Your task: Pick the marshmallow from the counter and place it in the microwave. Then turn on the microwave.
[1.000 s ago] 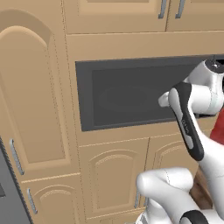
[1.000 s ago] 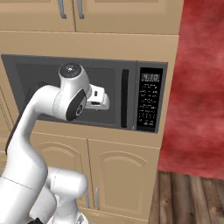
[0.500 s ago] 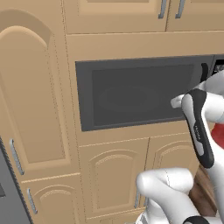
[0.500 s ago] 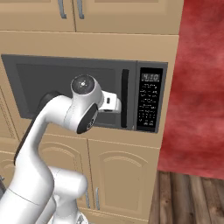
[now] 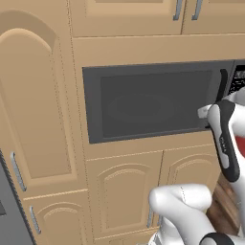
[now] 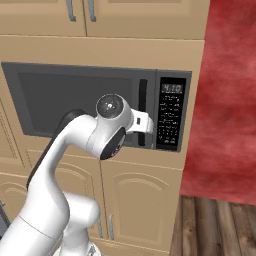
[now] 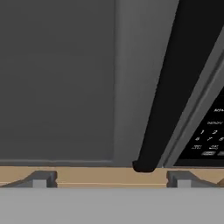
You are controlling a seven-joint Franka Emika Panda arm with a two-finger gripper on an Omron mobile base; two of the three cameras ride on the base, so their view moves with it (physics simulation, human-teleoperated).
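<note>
I've got the gripper (image 7: pixel 109 178) spread wide, nothing held, just off the wide dark grey microwave (image 6: pixel 75 100) – door shut, black vertical handle (image 7: pixel 168 87) close ahead. Marshmallow's whereabouts – can't tell. Next, I reckon: reach the black vertical handle.

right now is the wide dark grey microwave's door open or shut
Shut. The wide dark grey microwave has its window door flush in its frame, with the black vertical handle beside the black button panel.

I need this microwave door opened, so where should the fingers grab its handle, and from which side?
Grip the black vertical handle near its lower end, coming straight at the microwave front. It is a slim upright bar, so one finger goes on each side.
</note>
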